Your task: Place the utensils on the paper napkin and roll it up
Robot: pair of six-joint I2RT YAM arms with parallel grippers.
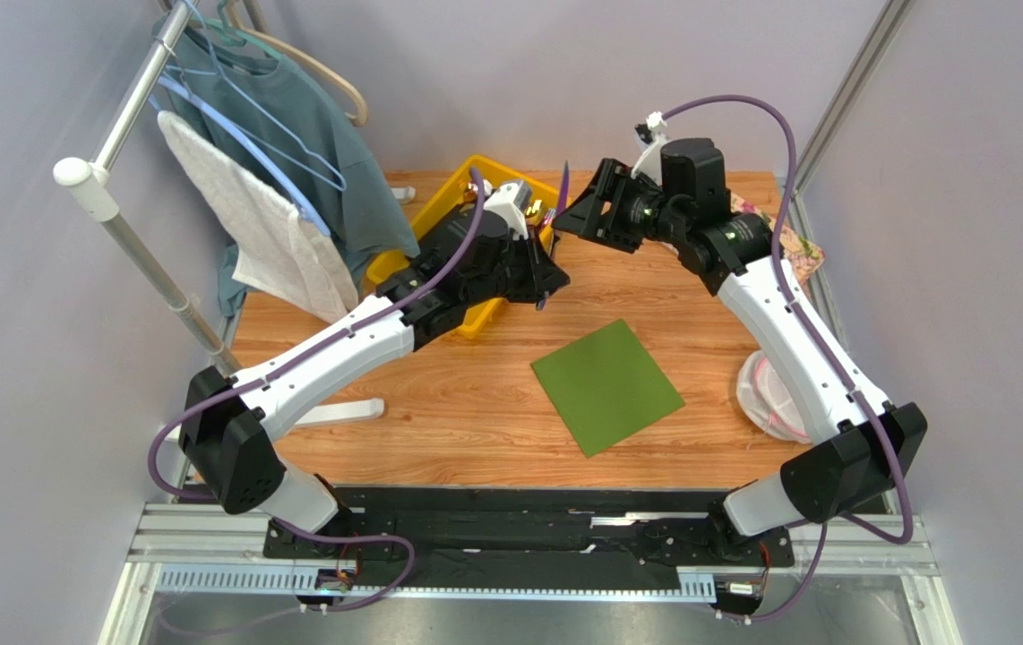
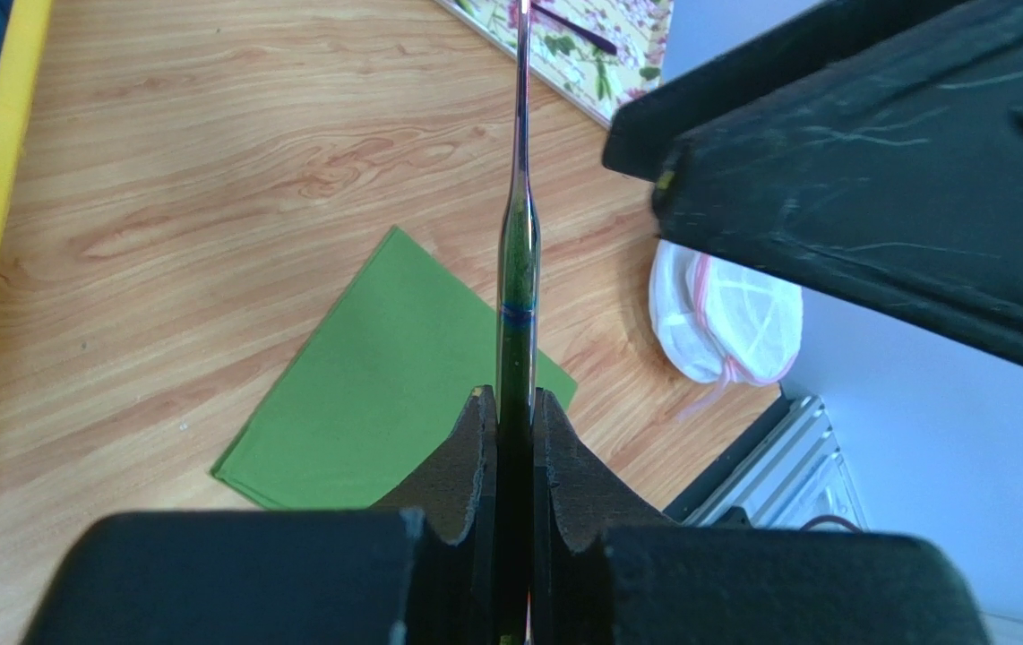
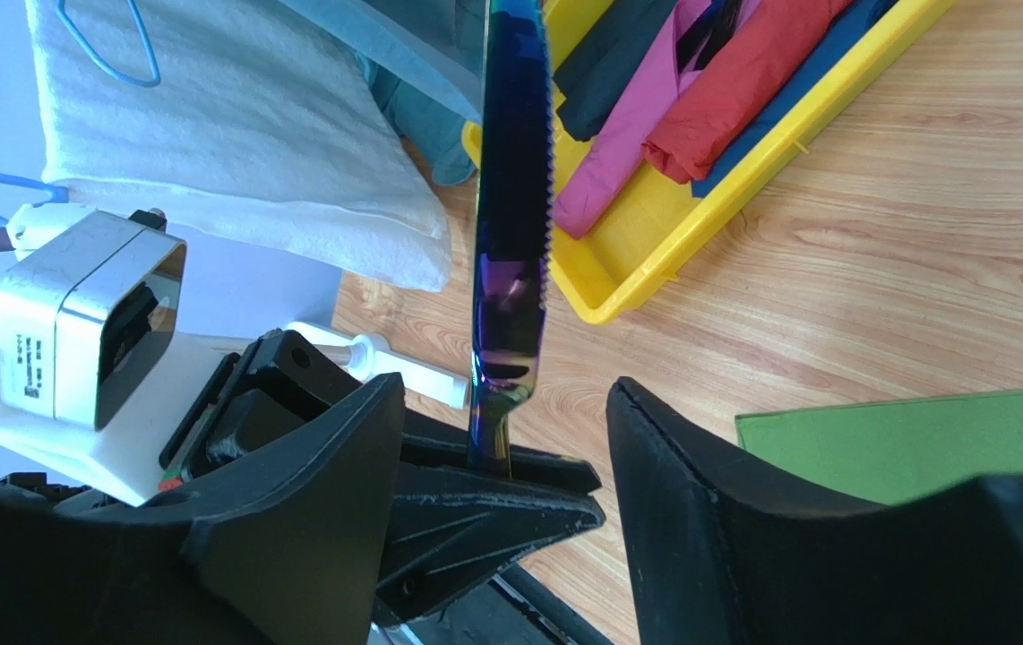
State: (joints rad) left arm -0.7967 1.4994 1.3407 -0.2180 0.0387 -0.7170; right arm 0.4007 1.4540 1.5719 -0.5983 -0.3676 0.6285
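Note:
My left gripper is shut on a utensil, a knife with a dark iridescent serrated blade, and holds it upright above the table's far middle. Its fingertips clamp the knife's neck, and the handle's end sticks out below them. My right gripper faces it from the right, open, with its fingers either side of the knife's neck and not touching it. The green paper napkin lies flat and bare on the wooden table, nearer than both grippers and a little to the right.
A yellow tray of coloured folded cloths sits at the back left. A clothes rack with a white towel and a grey shirt stands at the far left. A floral mat and a white mesh bag lie along the right edge.

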